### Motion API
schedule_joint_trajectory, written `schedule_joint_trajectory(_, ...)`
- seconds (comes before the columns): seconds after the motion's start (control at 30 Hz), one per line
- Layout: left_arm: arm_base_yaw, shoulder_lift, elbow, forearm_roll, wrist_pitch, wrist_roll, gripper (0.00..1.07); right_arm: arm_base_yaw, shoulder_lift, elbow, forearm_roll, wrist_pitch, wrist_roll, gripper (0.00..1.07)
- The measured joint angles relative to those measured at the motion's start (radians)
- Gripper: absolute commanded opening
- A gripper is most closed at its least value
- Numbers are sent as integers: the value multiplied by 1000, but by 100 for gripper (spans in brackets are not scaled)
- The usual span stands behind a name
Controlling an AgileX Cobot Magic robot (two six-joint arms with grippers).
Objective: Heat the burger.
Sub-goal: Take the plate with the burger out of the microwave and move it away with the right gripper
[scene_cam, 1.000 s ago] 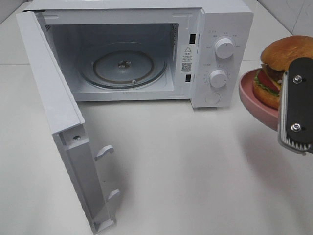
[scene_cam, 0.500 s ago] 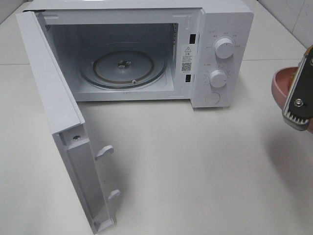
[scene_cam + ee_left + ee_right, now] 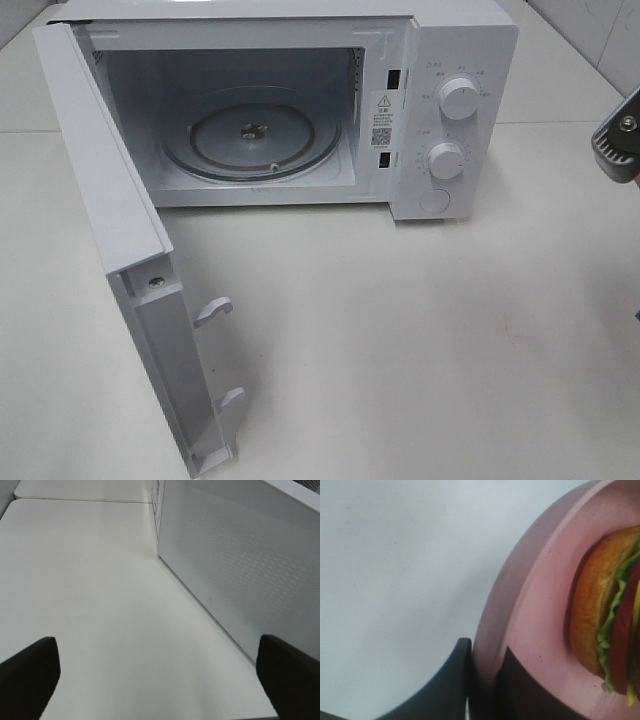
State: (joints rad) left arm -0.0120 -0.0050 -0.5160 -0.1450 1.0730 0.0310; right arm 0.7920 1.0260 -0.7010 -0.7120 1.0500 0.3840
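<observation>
At right worktop edge, right gripper (image 3: 482, 680) pinching pink plate (image 3: 540, 595) rim, burger (image 3: 610, 615) aboard; left gripper (image 3: 155, 680) fingers spread.

A white tabletop (image 3: 400, 340) carries a white microwave (image 3: 465, 40) at its far side, its door (image 3: 110, 215) swung open toward the near left.

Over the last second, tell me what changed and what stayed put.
The right gripper, shut on the pink plate carrying the burger, swung right, out of the high view; only a gripper tip shows at the edge there. The microwave kept its door open and turntable bare. The left gripper is open.
</observation>
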Motion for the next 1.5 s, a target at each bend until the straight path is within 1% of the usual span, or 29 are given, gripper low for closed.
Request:
schedule_joint_trajectory(0.23,0,0,0,0,0,0,100,0,107,0,-29,66,61,2)
schedule_joint_trajectory(0.37,0,0,0,0,0,0,100,0,145,0,-39,68,114,2)
schedule_joint_trajectory(0.5,0,0,0,0,0,0,100,0,221,0,-48,65,230,2)
schedule_joint_trajectory(0.63,0,0,0,0,0,0,100,-3,267,0,-48,57,270,2)
schedule_joint_trajectory(0.7,0,0,0,0,0,0,100,-33,309,0,-49,24,292,2)
schedule_joint_trajectory(0.73,0,0,0,0,0,0,100,-33,309,0,-49,24,292,2)
schedule_joint_trajectory(0.77,0,0,0,0,0,0,100,-66,336,0,-55,-5,302,2)
schedule_joint_trajectory(0.8,0,0,0,0,0,0,100,-66,336,0,-55,-5,302,2)
schedule_joint_trajectory(0.87,0,0,0,0,0,0,100,-115,373,0,-57,-42,326,2)
schedule_joint_trajectory(0.9,0,0,0,0,0,0,100,-115,373,0,-57,-42,326,2)
schedule_joint_trajectory(0.97,0,0,0,0,0,0,100,-177,419,0,-70,-78,373,2)
schedule_joint_trajectory(1.07,0,0,0,0,0,0,100,-192,431,0,-74,-84,383,2)
schedule_joint_trajectory(1.13,0,0,0,0,0,0,100,-249,471,0,-85,-104,416,3)
schedule_joint_trajectory(1.23,0,0,0,0,0,0,100,-264,481,0,-85,-116,418,3)
schedule_joint_trajectory(1.3,0,0,0,0,0,0,100,-308,514,-1,-85,-153,431,3)
schedule_joint_trajectory(1.33,0,0,0,0,0,0,100,-308,514,-1,-85,-153,431,3)
schedule_joint_trajectory(1.4,0,0,0,0,0,0,100,-362,559,-1,-95,-192,451,3)
schedule_joint_trajectory(1.5,0,0,0,0,0,0,100,-370,573,-1,-97,-195,454,3)
